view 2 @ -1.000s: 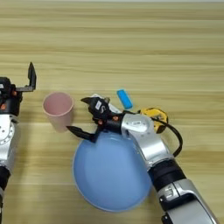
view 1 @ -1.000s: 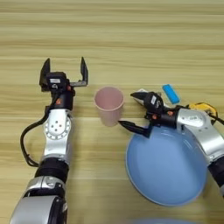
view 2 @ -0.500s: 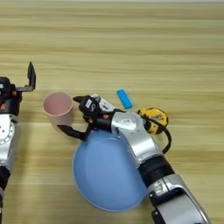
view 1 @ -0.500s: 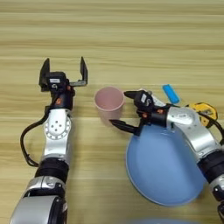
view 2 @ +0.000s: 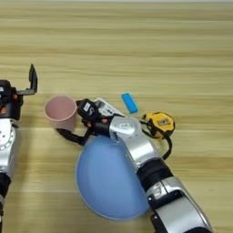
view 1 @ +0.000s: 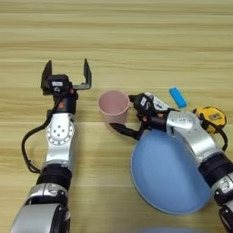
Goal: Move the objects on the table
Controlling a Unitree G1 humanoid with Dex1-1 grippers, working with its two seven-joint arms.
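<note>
A pale pink cup (view 1: 113,106) stands upright on the table (view 1: 136,36). My right gripper (view 1: 124,113) is open at the cup's right side. One finger is by the rim and the other reaches along the base in front. I cannot tell whether they touch the cup. The white remote (view 2: 107,107) lies behind this gripper, mostly hidden. A small blue block (view 1: 177,97) lies further right. My left gripper (view 1: 66,74) is open and empty, held left of the cup and apart from it.
A large light-blue plate (view 1: 173,177) lies under my right forearm at the near right. A yellow-and-black tape measure (view 1: 209,117) sits right of the plate's far edge, near the blue block.
My right gripper has moved left from over the plate's edge to the pink cup, and its open fingers now flank the cup's right side. The left arm has not moved.
</note>
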